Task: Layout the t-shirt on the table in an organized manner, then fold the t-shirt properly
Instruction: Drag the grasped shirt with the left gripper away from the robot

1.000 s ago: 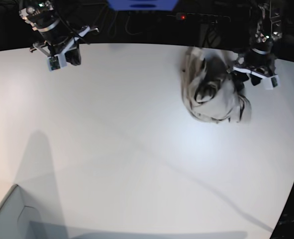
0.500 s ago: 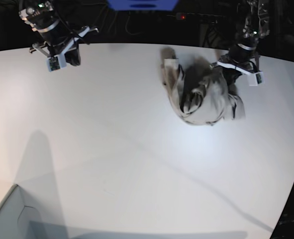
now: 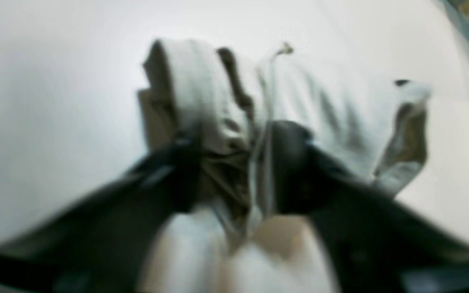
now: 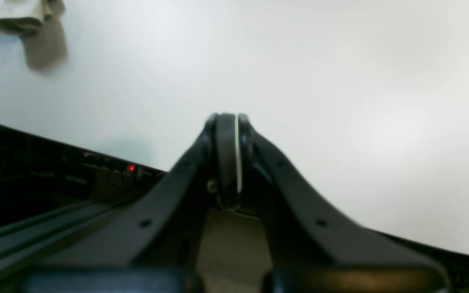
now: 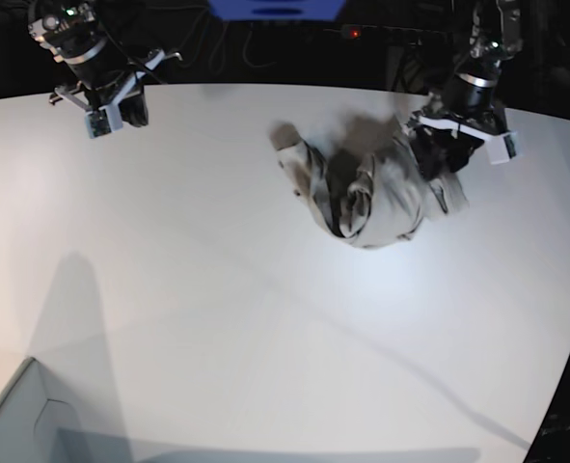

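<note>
Left hand: its two dark fingers are apart, with a bunched fold of the t-shirt [image 3: 299, 106] loose between them (the wrist picture is blurred, but cloth plainly fills the gap).
Shirt: crumpled heap [image 5: 362, 193] on the far right part of the counter [image 5: 217, 318], one sleeve end pointing left, darker inside showing in the folds.
Left hand place: at the right side of the heap in the base view [image 5: 439, 159], over the cloth.
Right hand: fingers pressed together with nothing between them [image 4: 228, 122].
Right hand place: far left corner of the counter [image 5: 121, 106], well apart from the shirt.
Box: pale corner [image 5: 14, 415] at the near left edge.
Red light: small dot [image 5: 355, 33] beyond the far edge.
</note>
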Controlling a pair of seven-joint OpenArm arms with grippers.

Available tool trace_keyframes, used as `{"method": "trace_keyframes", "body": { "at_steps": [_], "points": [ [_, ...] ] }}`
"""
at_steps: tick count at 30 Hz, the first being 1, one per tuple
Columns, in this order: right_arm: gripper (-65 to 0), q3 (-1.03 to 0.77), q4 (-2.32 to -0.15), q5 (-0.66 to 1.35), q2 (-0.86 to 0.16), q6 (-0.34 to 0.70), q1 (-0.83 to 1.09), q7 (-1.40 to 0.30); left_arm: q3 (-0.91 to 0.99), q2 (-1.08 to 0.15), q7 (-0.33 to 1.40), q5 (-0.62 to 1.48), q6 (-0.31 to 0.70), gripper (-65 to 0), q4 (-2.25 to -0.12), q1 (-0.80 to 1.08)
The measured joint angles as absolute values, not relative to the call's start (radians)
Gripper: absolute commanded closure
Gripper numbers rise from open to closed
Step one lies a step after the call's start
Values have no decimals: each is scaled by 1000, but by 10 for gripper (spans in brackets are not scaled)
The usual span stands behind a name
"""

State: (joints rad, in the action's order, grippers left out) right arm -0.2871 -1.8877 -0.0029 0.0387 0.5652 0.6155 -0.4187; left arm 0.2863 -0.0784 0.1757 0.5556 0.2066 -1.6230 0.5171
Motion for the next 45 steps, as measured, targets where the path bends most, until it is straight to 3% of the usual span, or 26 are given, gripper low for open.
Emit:
{"method": "trace_keyframes", "body": {
  "at_steps": [3, 5, 19, 20, 22, 26, 29, 33, 45],
  "points": [
    [0, -287, -1888, -2, 39, 565, 616, -418, 289, -78, 168, 556, 206, -475, -1623, 515],
    [0, -288, -1888, -3, 39, 565, 616, -418, 289, -77, 173, 556, 206, -518, -1623, 503],
    [0, -288, -1887, -3, 39, 566, 607, -487, 385, -61, 177, 555, 214, -521, -1490, 389],
    [0, -288, -1887, -3, 39, 566, 607, -487, 385, -58, 176, 556, 213, -496, -1489, 382],
    [0, -288, -1887, -2, 39, 568, 608, -487, 384, -58, 176, 556, 217, -383, -1486, 373],
    [0, -288, -1887, -2, 38, 569, 607, -486, 385, -58, 176, 559, 215, 0, -1437, 341],
    [0, -288, -1887, -2, 38, 569, 607, -487, 385, -55, 176, 556, 214, -37, -1411, 322],
    [0, -288, -1887, -3, 38, 569, 608, -487, 385, -54, 179, 554, 207, -1, -1431, 318],
    [0, -292, -1887, -2, 12, 569, 594, -488, 299, -37, 198, 542, 202, -3, -1822, 266]
  ]
}}
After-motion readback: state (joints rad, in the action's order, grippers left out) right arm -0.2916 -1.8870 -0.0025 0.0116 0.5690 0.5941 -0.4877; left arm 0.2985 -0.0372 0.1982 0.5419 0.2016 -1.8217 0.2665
